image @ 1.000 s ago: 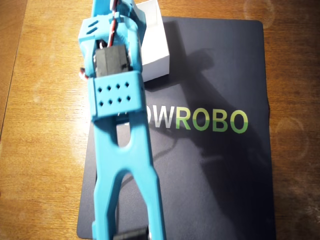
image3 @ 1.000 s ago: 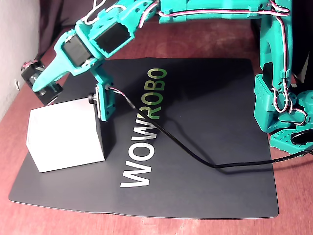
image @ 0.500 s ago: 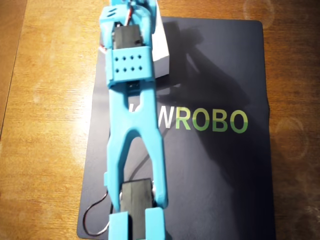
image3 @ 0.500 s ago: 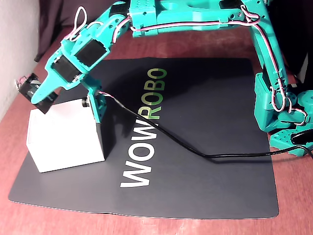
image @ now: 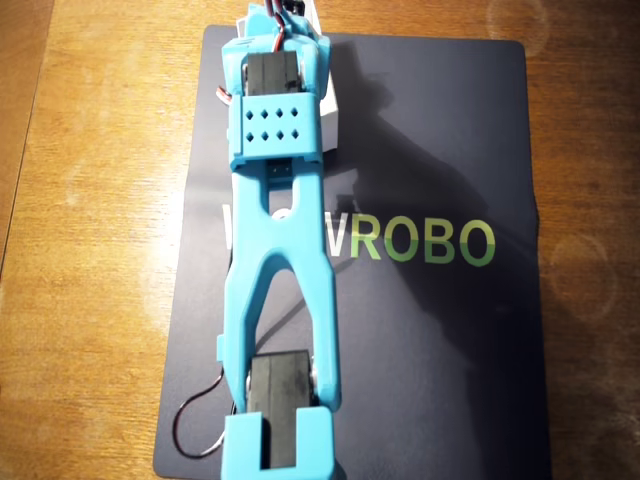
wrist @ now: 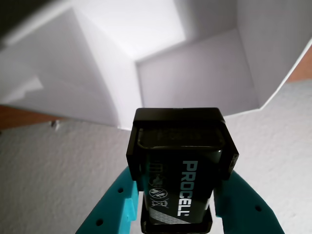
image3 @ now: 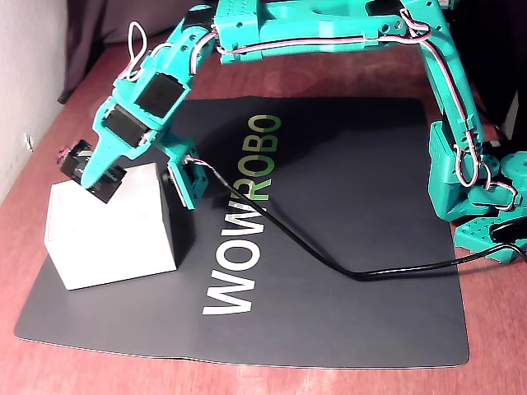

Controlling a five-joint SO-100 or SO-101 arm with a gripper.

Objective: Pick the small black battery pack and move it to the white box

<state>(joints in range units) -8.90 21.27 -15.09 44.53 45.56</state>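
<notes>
Overhead view: the camera looks straight down from close above the turquoise plastic arm [image: 280, 250], which fills the frame's middle over the dark rectangular mat with printed lettering [image: 440, 330] on the brown wooden table [image: 90, 250]. Fixed view: the camera stands off one long edge of the mat [image3: 329, 288], looking obliquely down, taking in the whole arm [image3: 329, 33]. Wrist view: the camera rides behind the turquoise two-finger gripper [wrist: 178, 214], very near, facing into the white paper-walled box [wrist: 195, 83]. The overhead and fixed views share the mat, the arm and the box [image3: 111, 226].
</notes>
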